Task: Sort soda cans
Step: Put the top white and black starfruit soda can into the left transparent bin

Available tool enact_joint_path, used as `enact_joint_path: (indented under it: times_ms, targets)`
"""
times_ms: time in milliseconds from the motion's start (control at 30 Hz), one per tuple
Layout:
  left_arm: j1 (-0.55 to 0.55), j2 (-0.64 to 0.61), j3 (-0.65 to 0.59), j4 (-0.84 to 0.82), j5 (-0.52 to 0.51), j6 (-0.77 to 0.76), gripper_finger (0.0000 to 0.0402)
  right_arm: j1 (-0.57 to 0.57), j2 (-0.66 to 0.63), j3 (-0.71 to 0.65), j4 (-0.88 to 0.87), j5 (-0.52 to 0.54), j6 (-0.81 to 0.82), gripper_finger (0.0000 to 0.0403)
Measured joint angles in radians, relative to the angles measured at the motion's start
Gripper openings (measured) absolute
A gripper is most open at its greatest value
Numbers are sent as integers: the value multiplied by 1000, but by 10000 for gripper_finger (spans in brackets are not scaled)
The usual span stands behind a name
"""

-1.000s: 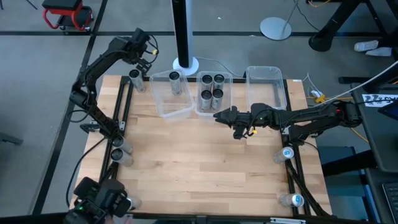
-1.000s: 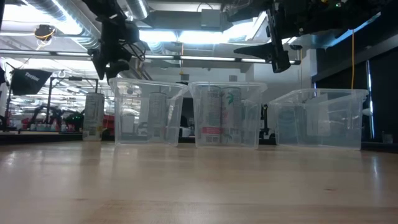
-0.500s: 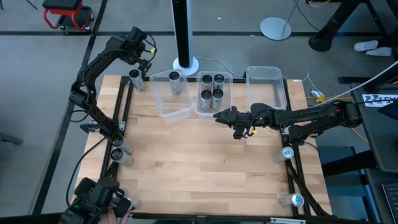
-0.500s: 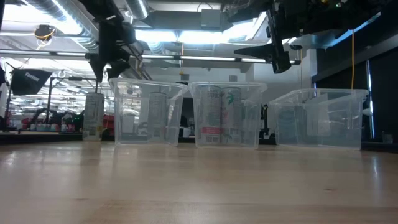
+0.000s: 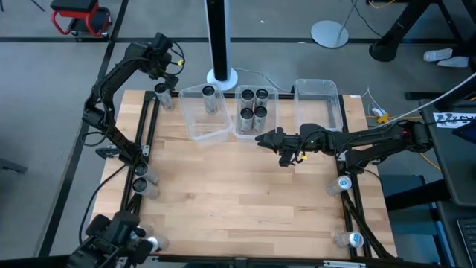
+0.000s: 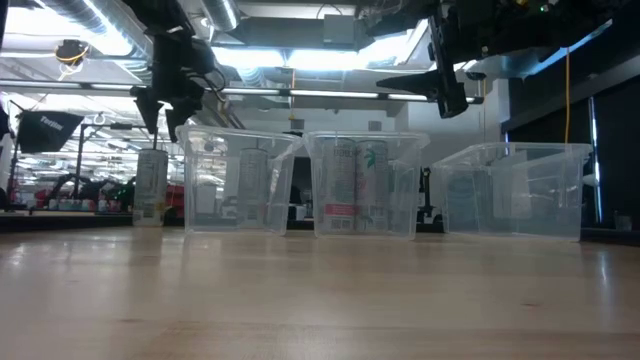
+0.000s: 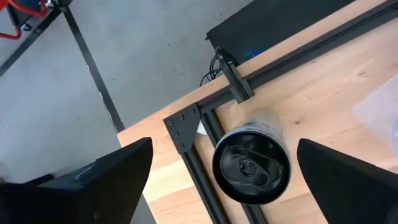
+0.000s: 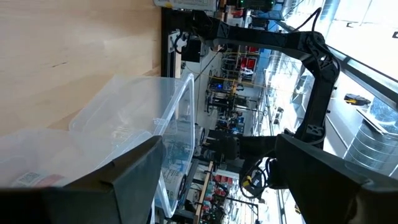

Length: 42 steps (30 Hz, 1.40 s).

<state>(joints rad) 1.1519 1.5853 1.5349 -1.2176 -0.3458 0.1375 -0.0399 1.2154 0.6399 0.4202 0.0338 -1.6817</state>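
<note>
Five soda cans (image 5: 253,112) are binned, several left along the tabletop (image 5: 238,193) edges; both claws (image 7: 211,174) are spread, empty

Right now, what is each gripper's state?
Left gripper: open, empty, above a dark-topped soda can.
Right gripper: open, holding nothing.

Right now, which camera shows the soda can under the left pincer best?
The left wrist view: the dark-topped soda can sits centered between the open left pincer fingers. The high view shows it small at the table's corner; the low view shows its side only.
</note>
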Motion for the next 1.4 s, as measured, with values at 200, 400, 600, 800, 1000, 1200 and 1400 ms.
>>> enact_joint_path:
  times_ms: [200, 400, 600, 800, 1000, 1200, 1400]
  targets:
    - [0, -1, -2, 42, 0, -2, 386, 0, 0, 0, 6, 0, 0, 312]
    - [0, 1, -2, 52, 8, -73, 383, 0, 0, 0, 4, 0, -3, 312]
    - [-1, 7, -6, 38, 71, -31, 385, 0, 0, 0, -2, 0, -6, 312]
    - [-18, 58, -24, -18, 31, 34, 380, 0, 0, 0, -3, 0, -26, 312]
    - [-44, 67, -22, -55, 2, 75, 383, 0, 0, 0, -4, 0, -26, 312]
    - [-37, 101, -22, -51, -36, 49, 384, 0, 0, 0, -4, 0, -26, 312]
    - [-53, 148, -22, -78, -94, 45, 384, 0, 0, 0, -4, 0, -26, 312]
